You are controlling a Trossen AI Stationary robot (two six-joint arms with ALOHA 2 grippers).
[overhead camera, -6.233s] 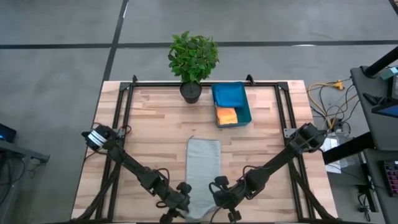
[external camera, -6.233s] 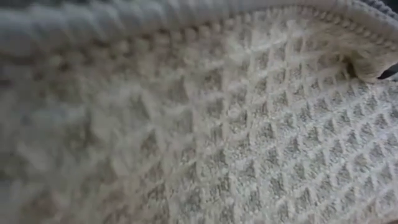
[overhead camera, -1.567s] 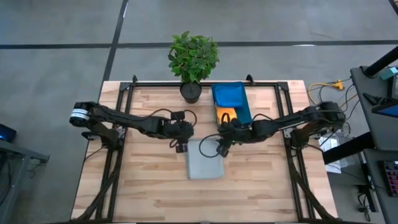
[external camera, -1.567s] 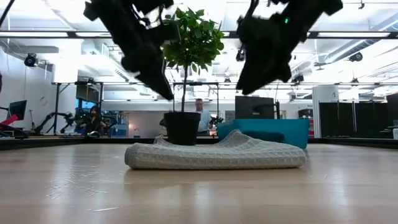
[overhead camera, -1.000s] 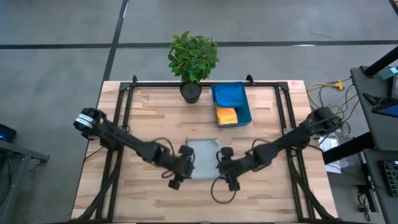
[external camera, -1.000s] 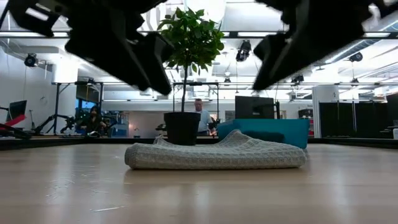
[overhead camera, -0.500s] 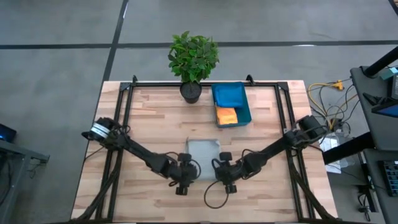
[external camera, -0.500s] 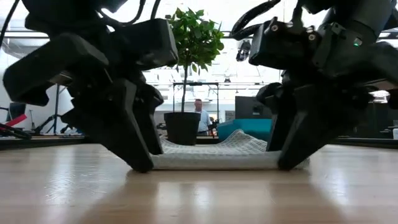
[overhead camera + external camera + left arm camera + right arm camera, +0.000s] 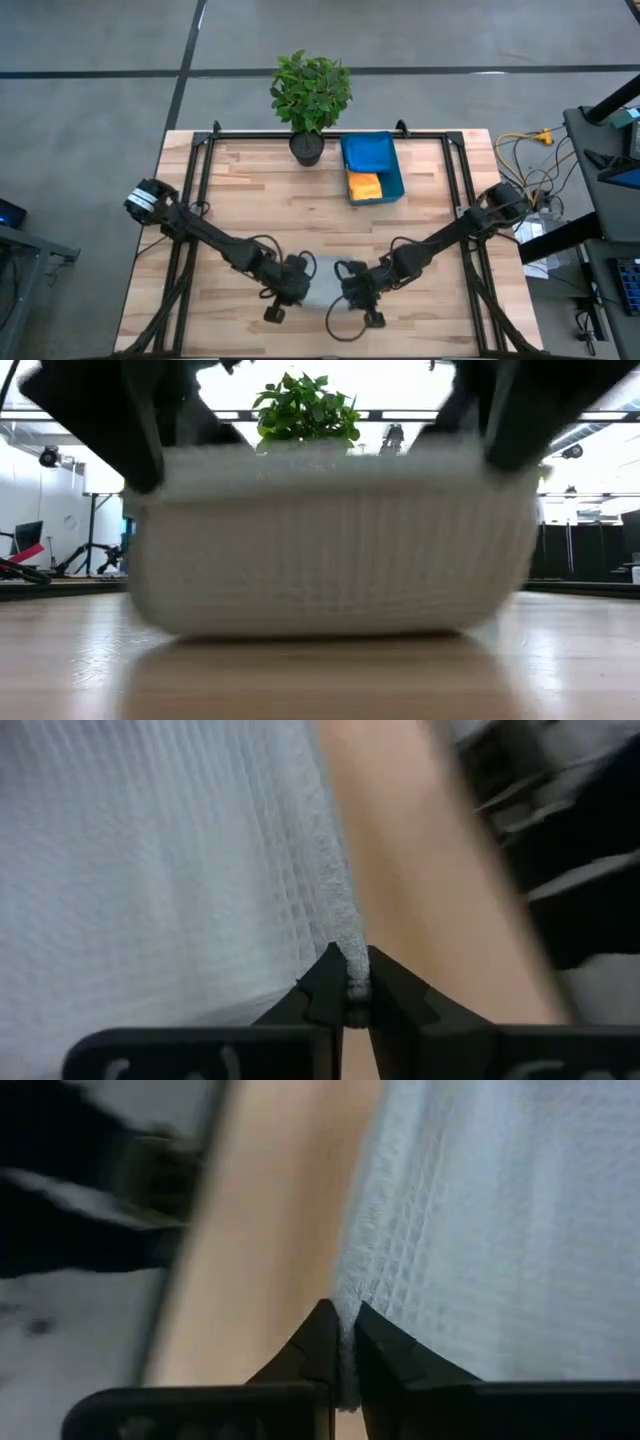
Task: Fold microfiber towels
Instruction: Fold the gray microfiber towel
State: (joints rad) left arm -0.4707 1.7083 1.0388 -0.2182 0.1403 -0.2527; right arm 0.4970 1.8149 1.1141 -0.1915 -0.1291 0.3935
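Note:
The pale grey microfiber towel [image 9: 322, 282] is near the middle of the table's near half, between my two grippers. In the low view the pale grey towel [image 9: 330, 550] fills the middle of the picture, its upper edge raised between the two dark grippers. My left gripper [image 9: 303, 277] is shut on the towel's left near corner. My right gripper [image 9: 345, 280] is shut on its right near corner. An orange towel [image 9: 364, 186] and a blue towel [image 9: 368, 152] lie in the teal bin [image 9: 400, 182]. My left gripper [image 9: 352, 995] pinches the grey towel's fuzzy edge [image 9: 350, 955] at its left near corner between the two fingertips, slanting down from the table's left. How many layers, I cannot tell. That corner is raised; the towel's lower part [image 9: 300, 622] sags toward the table. My right gripper [image 9: 345, 1342] pinches the towel's edge [image 9: 348, 1295] at its right near corner between the two fingertips, slanting down from the table's right. How many layers, I cannot tell. The raised edge runs about level across to the other gripper.
A potted plant [image 9: 310, 95] stands at the table's far edge, left of the teal bin. A black frame [image 9: 330, 134] runs around the table top. Bare wood [image 9: 250, 200] lies between the grey towel and the far edge.
Both grippers have come toward the table's near edge, gone down to the folded grey towel's near corners and shut on them. The towel's near edge now stands raised between them, and the towel has been drawn toward the near edge.

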